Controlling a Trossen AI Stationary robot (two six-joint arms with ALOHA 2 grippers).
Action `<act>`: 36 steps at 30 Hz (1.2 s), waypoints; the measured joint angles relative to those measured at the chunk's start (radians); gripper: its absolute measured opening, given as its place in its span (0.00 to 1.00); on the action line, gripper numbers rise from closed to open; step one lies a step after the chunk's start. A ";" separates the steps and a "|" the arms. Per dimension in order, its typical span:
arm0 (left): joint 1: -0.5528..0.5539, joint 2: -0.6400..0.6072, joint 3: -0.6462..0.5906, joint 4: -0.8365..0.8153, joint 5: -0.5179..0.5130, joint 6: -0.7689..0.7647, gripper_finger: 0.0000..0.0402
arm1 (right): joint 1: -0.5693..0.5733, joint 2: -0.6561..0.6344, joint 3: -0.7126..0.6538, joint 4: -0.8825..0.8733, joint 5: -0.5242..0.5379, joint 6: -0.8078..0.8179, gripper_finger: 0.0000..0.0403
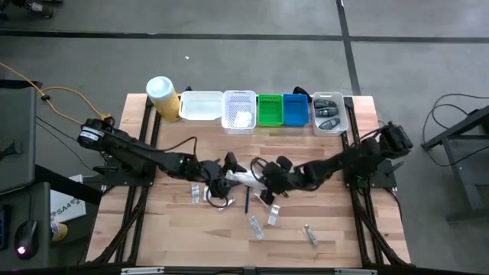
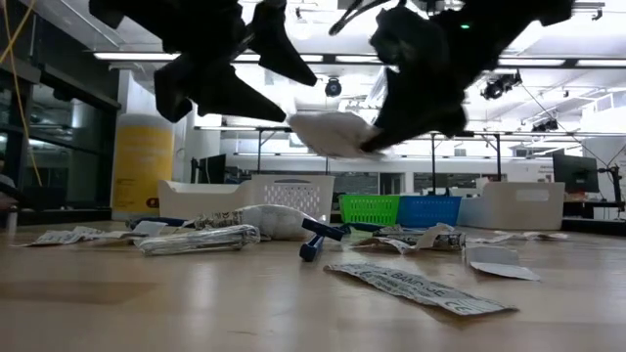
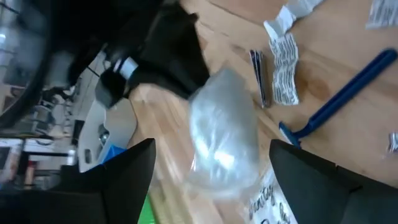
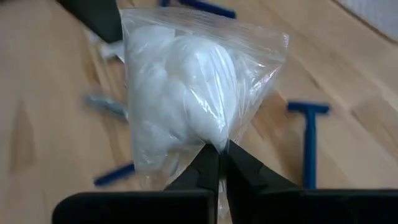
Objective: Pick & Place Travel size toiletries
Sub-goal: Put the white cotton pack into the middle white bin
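Gripping one clear sachet [image 4: 186, 93], right gripper [image 4: 217, 155] jaws clamped; left gripper [image 3: 211, 168] jaws apart.

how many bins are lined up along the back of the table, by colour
white bins: 2
white mesh basket: 1
green bin: 1
blue bin: 1
total: 5
The right-hand white bin holds dark items; the yellow canister is not counted.
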 joint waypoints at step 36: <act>0.007 0.062 0.000 0.045 -0.158 0.049 0.12 | -0.092 -0.065 0.002 0.034 -0.260 -0.106 0.29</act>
